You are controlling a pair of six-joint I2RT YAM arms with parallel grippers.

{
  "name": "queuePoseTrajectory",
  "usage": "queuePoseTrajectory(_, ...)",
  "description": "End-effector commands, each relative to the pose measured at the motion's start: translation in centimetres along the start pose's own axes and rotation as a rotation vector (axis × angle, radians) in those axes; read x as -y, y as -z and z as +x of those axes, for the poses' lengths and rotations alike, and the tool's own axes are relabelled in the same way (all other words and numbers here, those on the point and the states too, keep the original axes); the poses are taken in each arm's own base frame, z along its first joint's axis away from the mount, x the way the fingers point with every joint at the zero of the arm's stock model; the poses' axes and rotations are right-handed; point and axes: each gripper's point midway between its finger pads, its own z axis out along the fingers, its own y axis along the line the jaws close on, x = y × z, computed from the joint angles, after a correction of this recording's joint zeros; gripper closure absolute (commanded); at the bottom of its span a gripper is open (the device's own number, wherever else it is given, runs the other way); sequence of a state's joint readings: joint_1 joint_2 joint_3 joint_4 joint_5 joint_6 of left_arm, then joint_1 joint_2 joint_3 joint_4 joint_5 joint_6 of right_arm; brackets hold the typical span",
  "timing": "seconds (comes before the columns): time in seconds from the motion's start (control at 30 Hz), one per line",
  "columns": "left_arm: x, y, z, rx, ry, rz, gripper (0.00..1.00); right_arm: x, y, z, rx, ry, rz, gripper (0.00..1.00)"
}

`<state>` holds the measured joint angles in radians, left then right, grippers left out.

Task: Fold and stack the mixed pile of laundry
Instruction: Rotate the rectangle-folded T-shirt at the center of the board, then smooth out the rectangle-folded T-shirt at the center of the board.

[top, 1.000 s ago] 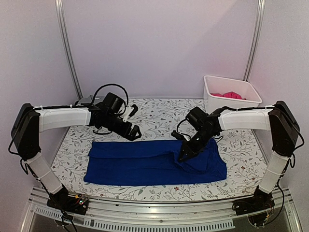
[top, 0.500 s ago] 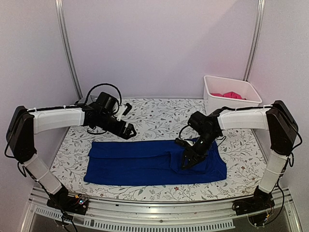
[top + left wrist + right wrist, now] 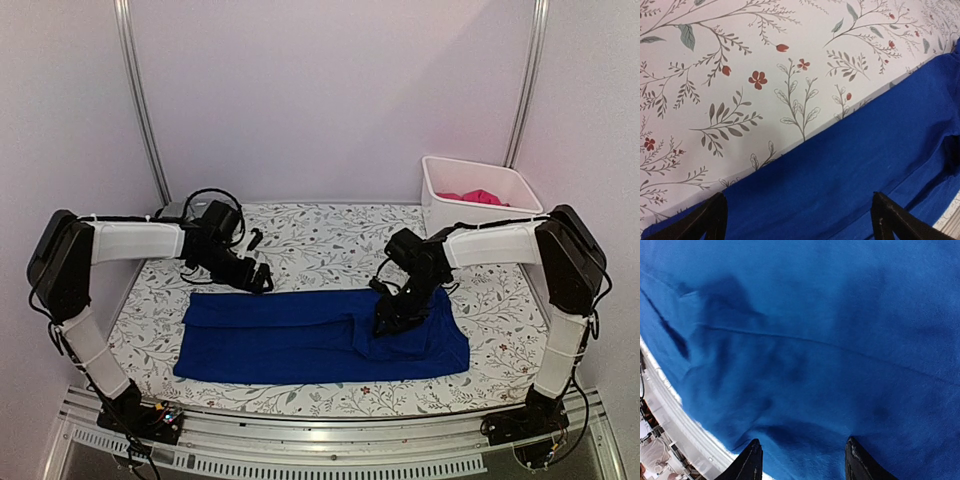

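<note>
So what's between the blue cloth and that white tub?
Just flowery table covering, with the right arm stretched above it; the top view shows it.

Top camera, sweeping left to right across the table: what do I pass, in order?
left gripper → right gripper → white bin, with the pink garment in it. The blue garment stretches past both grippers, so it's left out.

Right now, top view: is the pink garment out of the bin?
No, the pink garment lies inside the white bin, apart from the blue garment.
</note>
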<state>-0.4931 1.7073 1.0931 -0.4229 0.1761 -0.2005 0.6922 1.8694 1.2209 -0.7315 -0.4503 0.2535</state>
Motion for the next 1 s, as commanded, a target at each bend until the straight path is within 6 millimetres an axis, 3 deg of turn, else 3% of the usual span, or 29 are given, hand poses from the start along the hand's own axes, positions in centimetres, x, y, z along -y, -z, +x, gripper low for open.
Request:
queuePoseTrajectory(0.0,-1.5,-1.1,2.2,-0.095,0.071,-0.029,0.00,2.8,-1.2,-1.4,0.017,-0.044,0.131,0.45)
queuePoseTrajectory(0.2,-3.4,-0.4,3.7,-0.097,0.168,-0.048,0.00,5.8,-3.8,-2.0,-0.049,0.014,0.244,0.45)
queuePoseTrajectory(0.3,-4.9,-0.1,4.4,-0.106,0.213,-0.087,0.00,6.9,-4.9,-4.4,-0.053,0.064,0.307,0.45)
queuePoseTrajectory(0.37,-6.1,0.1,5.0,-0.122,0.242,-0.123,0.00,7.0,-4.7,-7.1,-0.028,0.118,0.345,0.45)
queuePoseTrajectory(0.47,-7.0,0.7,5.3,-0.120,0.264,-0.144,0.00,6.1,-3.8,-11.1,0.020,0.169,0.364,0.44)
queuePoseTrajectory(0.6,-7.0,1.5,5.1,-0.101,0.264,-0.131,0.00,3.2,-0.7,-13.9,0.115,0.218,0.304,0.44)
queuePoseTrajectory(0.67,-6.0,1.8,4.5,-0.081,0.241,-0.080,0.00,1.3,1.8,-14.4,0.171,0.224,0.244,0.43)
queuePoseTrajectory(0.77,-2.1,3.2,1.6,0.030,0.095,0.006,0.00,0.3,5.7,-14.0,0.241,0.162,0.137,0.43)
queuePoseTrajectory(0.9,4.1,5.0,-1.9,0.206,-0.109,0.139,0.00,1.1,8.7,-11.3,0.271,0.022,0.004,0.44)
queuePoseTrajectory(0.97,6.4,5.2,-3.2,0.257,-0.160,0.201,0.00,2.0,8.7,-9.3,0.247,-0.052,-0.049,0.48)
